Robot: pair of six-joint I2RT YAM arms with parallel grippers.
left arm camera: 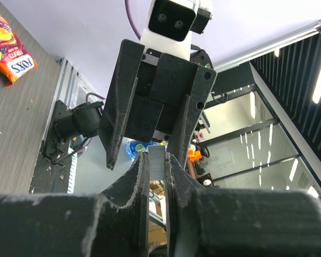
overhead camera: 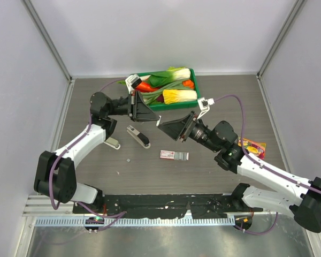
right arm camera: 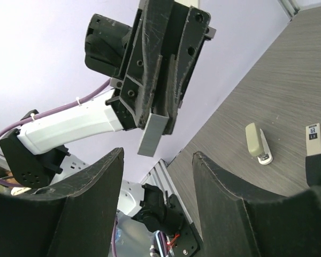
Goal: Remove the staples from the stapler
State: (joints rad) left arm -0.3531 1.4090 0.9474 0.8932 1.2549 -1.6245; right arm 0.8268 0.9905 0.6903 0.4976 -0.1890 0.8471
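as my left gripper (left arm camera: 157, 159) pinches the short grey metal staples (right arm camera: 151, 134), my right gripper (right arm camera: 158, 155) hangs spread. the silver-grey, black-based stapler (overhead camera: 138, 136) lies nearer.

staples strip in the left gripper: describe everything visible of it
The staples form one straight, flat-sided grey strip, metallic-looking and matte, with a squared free end. It is pinched at one end between the left gripper's shut fingers, the rest sticking out past the tips, in mid-air. The open right gripper faces it without touching.
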